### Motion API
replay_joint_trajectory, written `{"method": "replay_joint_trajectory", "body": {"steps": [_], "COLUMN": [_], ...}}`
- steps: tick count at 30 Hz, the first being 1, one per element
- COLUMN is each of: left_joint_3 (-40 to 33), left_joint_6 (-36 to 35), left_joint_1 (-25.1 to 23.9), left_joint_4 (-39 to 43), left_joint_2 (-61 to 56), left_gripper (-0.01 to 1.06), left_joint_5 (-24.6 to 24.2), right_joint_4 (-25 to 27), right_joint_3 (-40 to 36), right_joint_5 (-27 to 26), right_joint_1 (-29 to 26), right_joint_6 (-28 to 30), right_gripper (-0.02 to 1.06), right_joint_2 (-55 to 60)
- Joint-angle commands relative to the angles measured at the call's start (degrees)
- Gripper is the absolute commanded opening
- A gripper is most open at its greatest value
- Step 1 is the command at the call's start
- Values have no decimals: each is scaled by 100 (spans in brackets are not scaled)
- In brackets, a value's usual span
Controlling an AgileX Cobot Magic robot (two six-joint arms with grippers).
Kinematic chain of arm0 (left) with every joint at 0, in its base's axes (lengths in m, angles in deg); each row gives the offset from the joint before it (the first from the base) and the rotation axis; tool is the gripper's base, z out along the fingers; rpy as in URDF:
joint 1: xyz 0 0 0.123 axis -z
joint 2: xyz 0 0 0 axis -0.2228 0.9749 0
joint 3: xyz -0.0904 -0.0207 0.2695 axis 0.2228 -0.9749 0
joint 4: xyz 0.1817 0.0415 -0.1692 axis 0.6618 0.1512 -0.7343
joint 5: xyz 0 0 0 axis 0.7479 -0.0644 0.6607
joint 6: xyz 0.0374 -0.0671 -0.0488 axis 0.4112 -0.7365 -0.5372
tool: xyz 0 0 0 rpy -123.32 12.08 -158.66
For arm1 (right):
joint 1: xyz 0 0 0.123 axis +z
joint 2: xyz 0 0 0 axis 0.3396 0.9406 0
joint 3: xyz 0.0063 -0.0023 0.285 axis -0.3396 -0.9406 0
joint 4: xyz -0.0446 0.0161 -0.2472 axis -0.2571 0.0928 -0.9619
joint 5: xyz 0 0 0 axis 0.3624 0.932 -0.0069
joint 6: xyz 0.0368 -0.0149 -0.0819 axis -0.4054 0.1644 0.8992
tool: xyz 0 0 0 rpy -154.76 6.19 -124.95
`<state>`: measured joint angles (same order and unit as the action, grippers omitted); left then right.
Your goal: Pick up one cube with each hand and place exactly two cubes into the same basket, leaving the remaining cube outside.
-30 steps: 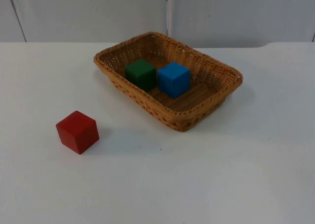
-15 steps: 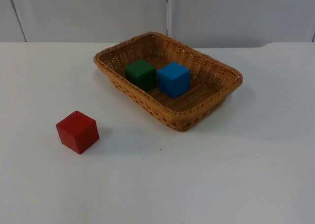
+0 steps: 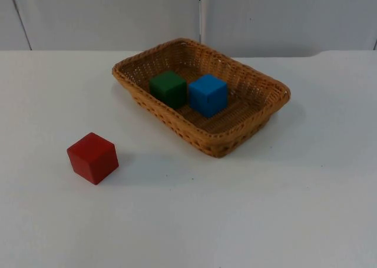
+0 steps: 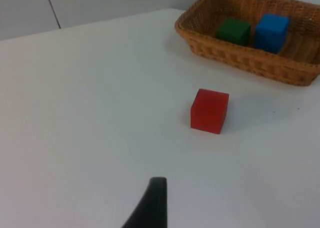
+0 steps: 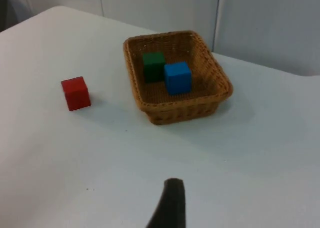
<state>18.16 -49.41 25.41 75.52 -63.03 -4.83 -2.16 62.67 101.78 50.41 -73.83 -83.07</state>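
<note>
Nothing is seen to have moved since the earlier top views: the basket, all three cubes and the worktop layout are unchanged. From above, a brown wicker basket [image 3: 259, 112] is set on the white worktop [image 3: 235, 221], near the grey partition wall [image 3: 106, 15]. Inside it, a green cube [image 3: 168, 89] and a blue cube [image 3: 208, 95] are placed side by side, just beside each other, the green one nearer the left arm's side. A red cube [image 3: 92, 158] is left outside the basket on the bare worktop, well apart from it, toward the left arm's side.

In the left wrist view, a black fingertip of the left gripper [image 4: 150, 205] is held above the worktop, with the red cube [image 4: 209, 110] ahead of it and the basket [image 4: 240, 57] beyond. In the right wrist view, a black fingertip of the right gripper [image 5: 170, 203] is held over the worktop, well short of the basket [image 5: 185, 110]. For both grippers, whether the jaws are spread or pressed together cannot be told.
</note>
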Motion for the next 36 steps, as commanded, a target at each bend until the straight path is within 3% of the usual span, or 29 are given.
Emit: {"method": "replay_joint_trajectory", "body": {"steps": [1,10,36], "left_joint_3": [-23,-84,-84], "left_joint_6": [-87,-132,-132], "left_joint_1": [-6,-6,-6], "left_joint_4": [36,36,36], "left_joint_2": [-20,-20,-20], "left_gripper": [89,89,89], "left_joint_5": [0,-42,-42], "right_joint_4": [-161,-26,-20], "right_joint_3": [-7,-612,-579], "right_joint_5": [138,190,184], "right_joint_1": [-8,-8,-8], "right_joint_6": [-135,-160,-148], "right_gripper": [72,72,75], "right_joint_2": [-50,-50,-50]}}
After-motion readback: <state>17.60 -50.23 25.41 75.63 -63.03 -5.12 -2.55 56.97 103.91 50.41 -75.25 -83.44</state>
